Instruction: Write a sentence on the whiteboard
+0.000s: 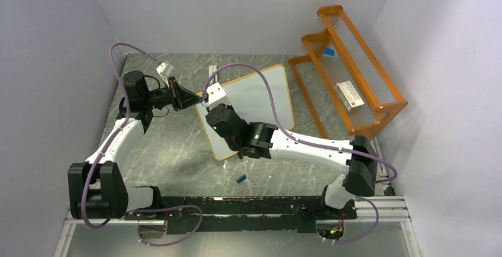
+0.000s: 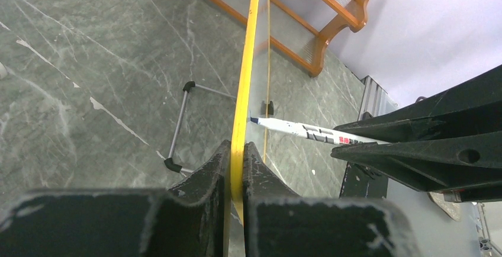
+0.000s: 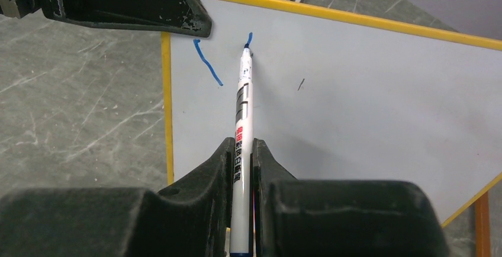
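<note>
The whiteboard stands tilted on its wire stand in the middle of the table. My left gripper is shut on the yellow frame at the board's left edge; in the top view it is at the board's upper left corner. My right gripper is shut on a white marker. The marker's blue tip touches the white surface near the upper left corner. Two short blue strokes show on the board beside the tip. The marker also shows in the left wrist view.
An orange wooden rack stands at the back right, holding a white box and a small blue item. A blue cap lies on the table in front of the board. Walls close in on three sides.
</note>
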